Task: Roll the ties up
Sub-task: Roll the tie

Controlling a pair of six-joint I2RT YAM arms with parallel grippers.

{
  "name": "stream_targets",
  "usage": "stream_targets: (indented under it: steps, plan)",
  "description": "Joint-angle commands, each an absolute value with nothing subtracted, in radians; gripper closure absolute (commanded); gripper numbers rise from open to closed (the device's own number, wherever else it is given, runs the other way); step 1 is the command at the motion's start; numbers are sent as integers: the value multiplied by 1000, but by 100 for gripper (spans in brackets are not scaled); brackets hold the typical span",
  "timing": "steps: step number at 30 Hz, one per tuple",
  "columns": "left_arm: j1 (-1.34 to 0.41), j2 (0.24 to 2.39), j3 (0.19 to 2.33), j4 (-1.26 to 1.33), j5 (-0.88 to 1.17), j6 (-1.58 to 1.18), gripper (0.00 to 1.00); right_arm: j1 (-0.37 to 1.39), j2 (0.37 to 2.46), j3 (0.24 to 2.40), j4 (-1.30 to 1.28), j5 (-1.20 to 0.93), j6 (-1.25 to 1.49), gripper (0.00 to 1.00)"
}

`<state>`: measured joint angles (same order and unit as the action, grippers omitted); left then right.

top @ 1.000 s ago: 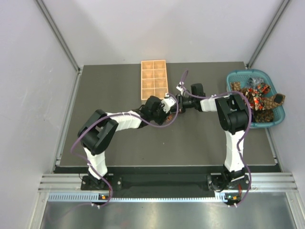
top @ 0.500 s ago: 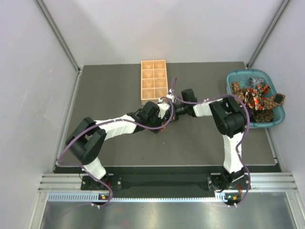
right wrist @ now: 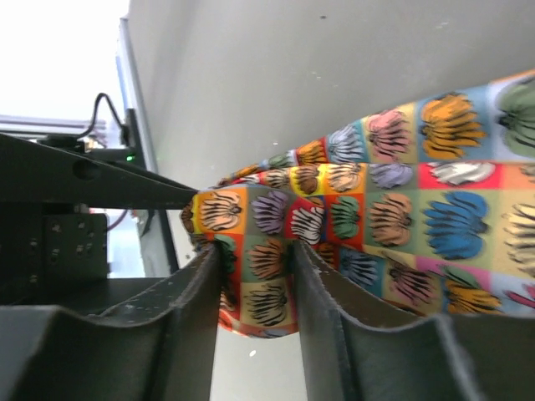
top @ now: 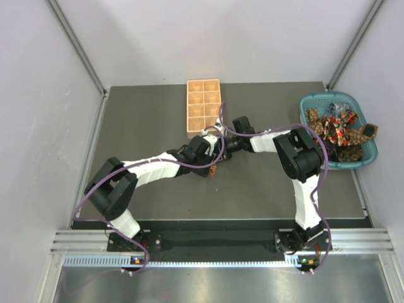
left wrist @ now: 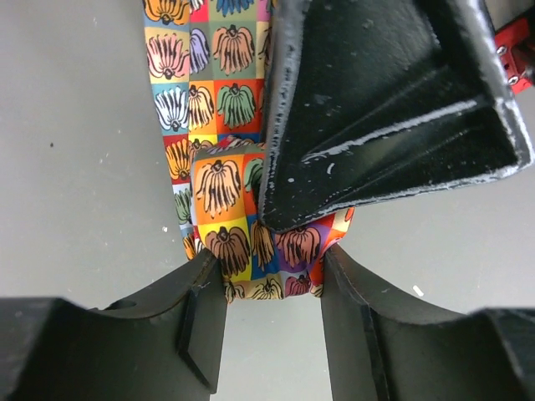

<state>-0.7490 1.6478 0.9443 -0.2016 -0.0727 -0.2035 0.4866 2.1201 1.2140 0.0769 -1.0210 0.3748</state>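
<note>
I work on one table (top: 145, 120). One basket (top: 344, 166) sits well to the right of the tray (top: 204, 106), which is the only tray and has eight compartments, none with a roll in it. A heap of ties (top: 338, 129) fills the basket, too tangled for me to count.

Both grippers meet just on the near side of the tray, over the single tie (left wrist: 221, 192) lying on the table. The left gripper (left wrist: 269, 267) is about half open, its fingers pressed against either side of the rolled end. The right gripper (right wrist: 255, 255) is narrower, pinched across a fold of the same tie.

My worry is the roll springing loose. If either gripper lets go early, the slick fabric could uncoil. The fingers are also crowded very close, so a careless turn could knock them together or drag the tie.
</note>
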Motion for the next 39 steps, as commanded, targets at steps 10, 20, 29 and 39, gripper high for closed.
stream_targets:
  steps: [10,20,29,39]
  plan:
    - [-698,1657,1011,-327,-95,-252,63,480,2053,1155,118,-852,350,47]
    - [-693,1667,991,-272,-131,-206,60,479,2075,1152,160,-862,391,57]
    - [-684,1652,973,-219,-115,-181,41,508,2120,1181,150,-899,393,58]
    - [-667,1514,875,-88,-69,-156,2,509,2128,1175,179,-913,408,61]
